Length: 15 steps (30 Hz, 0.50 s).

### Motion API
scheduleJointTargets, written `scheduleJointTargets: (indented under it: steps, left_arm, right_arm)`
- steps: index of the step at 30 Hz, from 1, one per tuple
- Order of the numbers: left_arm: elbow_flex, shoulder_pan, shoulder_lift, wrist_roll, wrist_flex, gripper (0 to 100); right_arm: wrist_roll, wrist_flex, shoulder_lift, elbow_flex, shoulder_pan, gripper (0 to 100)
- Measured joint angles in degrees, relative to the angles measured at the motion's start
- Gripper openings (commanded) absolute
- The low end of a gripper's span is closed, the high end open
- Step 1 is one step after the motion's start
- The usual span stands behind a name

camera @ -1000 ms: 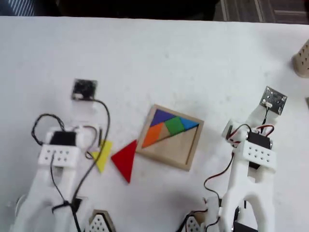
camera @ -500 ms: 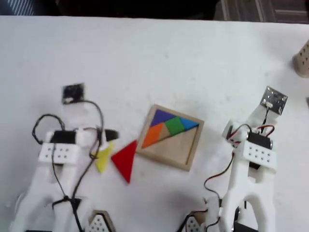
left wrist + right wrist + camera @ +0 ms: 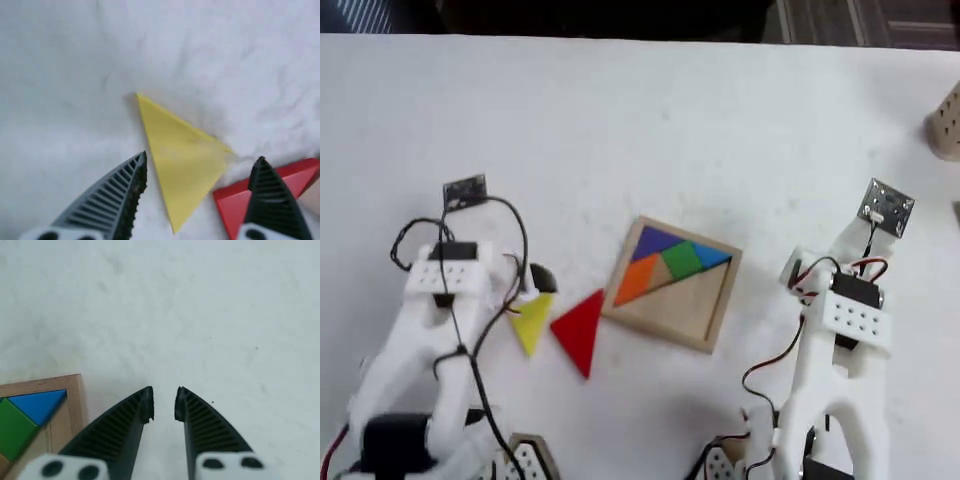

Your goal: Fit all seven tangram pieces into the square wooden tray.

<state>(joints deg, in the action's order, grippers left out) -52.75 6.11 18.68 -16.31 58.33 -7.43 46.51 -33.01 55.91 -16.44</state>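
Observation:
The square wooden tray lies mid-table, with purple, green, blue and orange pieces in its far half. A yellow triangle and a red triangle lie on the white table left of the tray. My left gripper hangs open just over the yellow triangle, one finger on each side and the red triangle beside one tip. My right gripper rests right of the tray, its fingers almost together and holding nothing; the tray corner lies beside it.
A tan perforated object stands at the table's right edge. Two arm bases sit at the near edge. Cables loop over the left arm. Bare white table stretches behind the tray.
My left arm has swung, its wrist moving left and farther back, and its gripper now straddles the yellow triangle, which shows more fully. The right arm and the tray have kept still.

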Motion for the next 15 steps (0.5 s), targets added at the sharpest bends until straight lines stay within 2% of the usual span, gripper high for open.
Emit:
scheduleJointTargets:
  steps: [15]
  left_arm:
    - [10.02, 0.00, -17.32, -2.99, 2.20, 32]
  right_arm:
    - [0.00, 0.00, 0.00, 0.00, 0.00, 8.3]
